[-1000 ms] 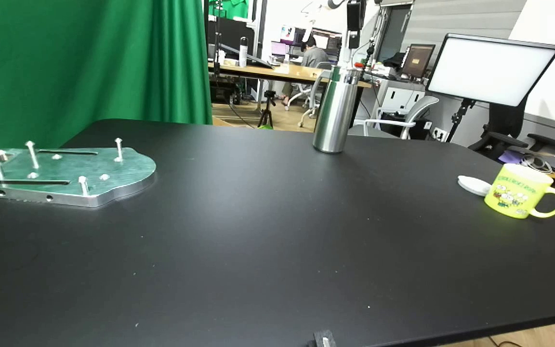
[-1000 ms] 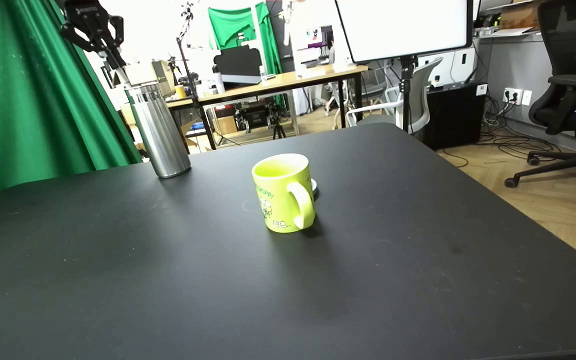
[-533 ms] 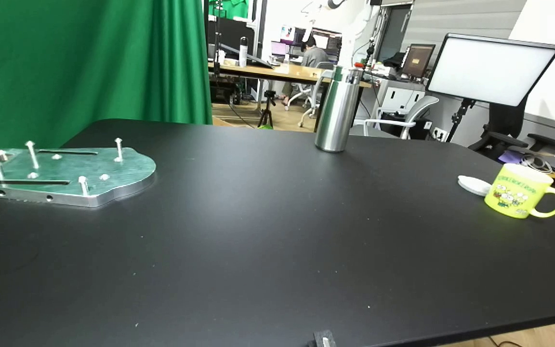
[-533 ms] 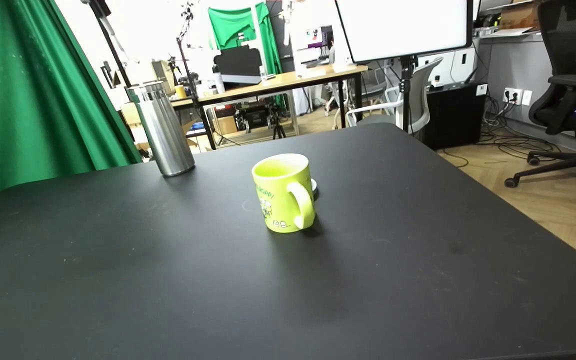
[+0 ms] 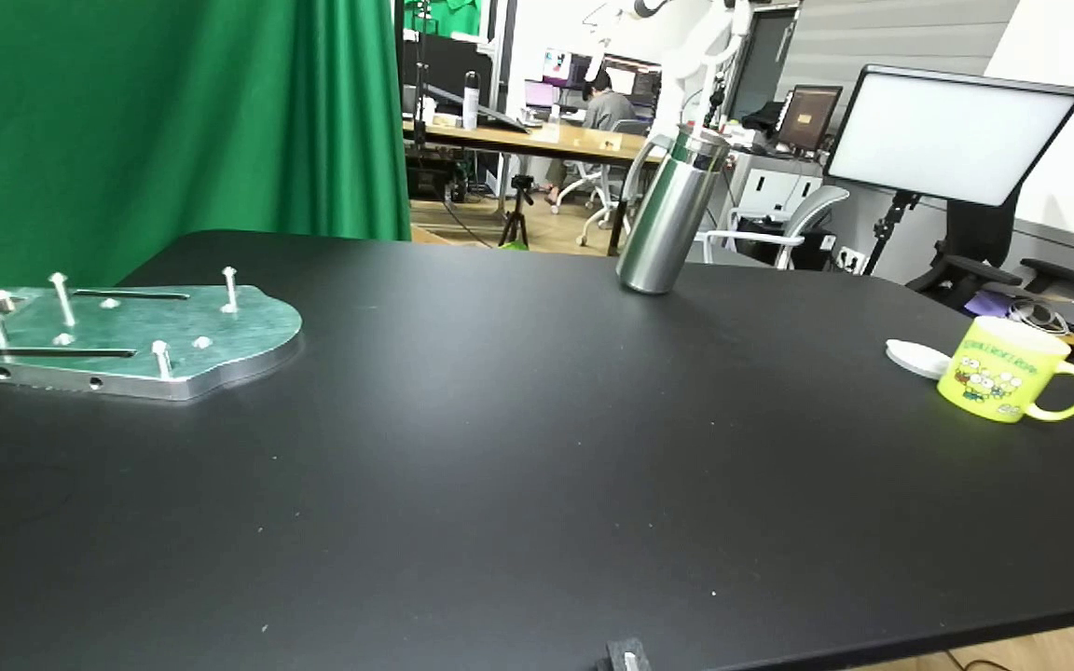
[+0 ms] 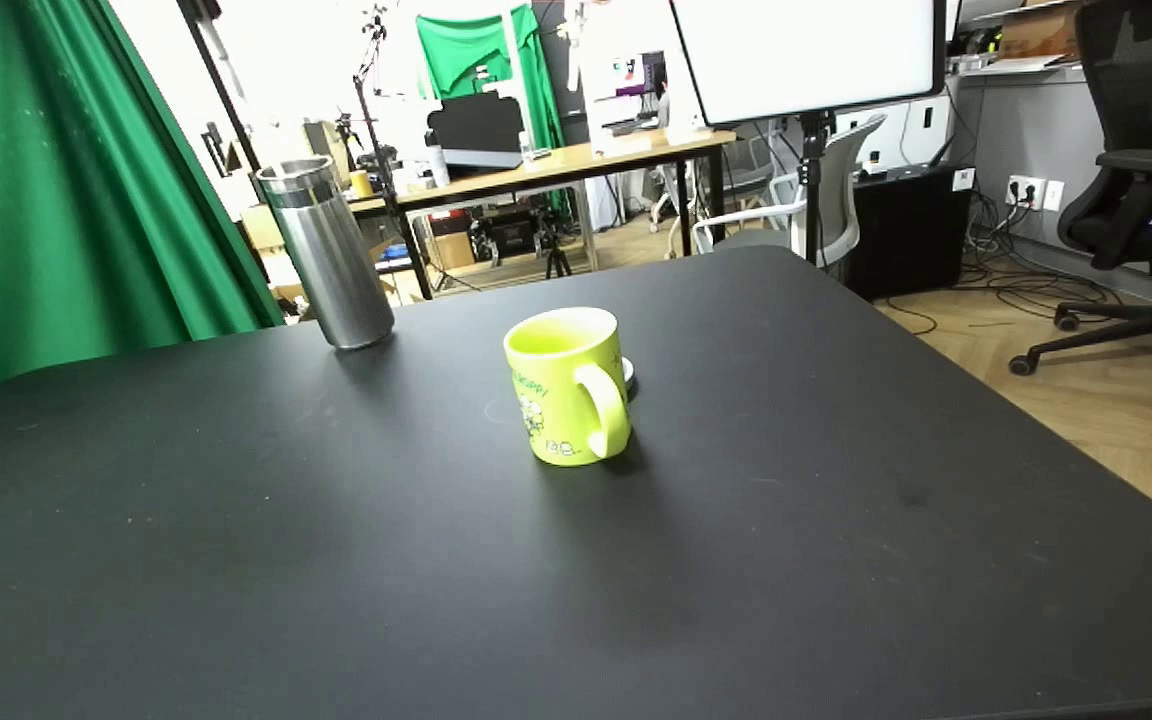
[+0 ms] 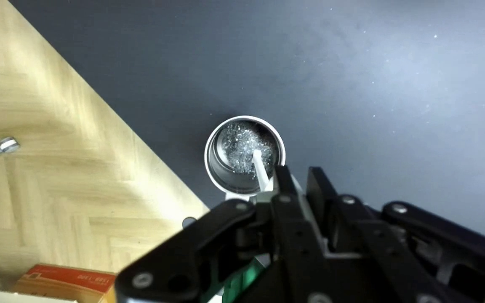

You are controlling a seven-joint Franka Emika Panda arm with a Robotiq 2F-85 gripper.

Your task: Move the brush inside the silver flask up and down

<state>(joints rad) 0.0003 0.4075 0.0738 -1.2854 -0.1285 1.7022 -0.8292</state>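
In an exterior view the green curtain hangs at ten o'clock from the middle of my table. Just below it, nearer nine, a metal plate with upright pins sits at the table's edge. At twelve, past the far side, I see a desk and someone seated behind it. The flask is on the table at one o'clock, slanting in both exterior views; I can't judge whether its whole base is down.

My wrist view looks down into it. From the left come wooden floor, then the flask's mouth, then the white brush. The brush's lower end is inside the flask, beside a speckled grey patch I can't make out, and its handle comes out over the rim toward five o'clock. At about four from the mouth, my gripper has that handle pinched; the exact spot is hidden from me.

In an exterior view the white arm shows above the flask. Further right, a white disc lies at about three, the panel rises behind it at two, and last comes the mug, upright, its handle toward four; whether disc and mug touch I can't tell.
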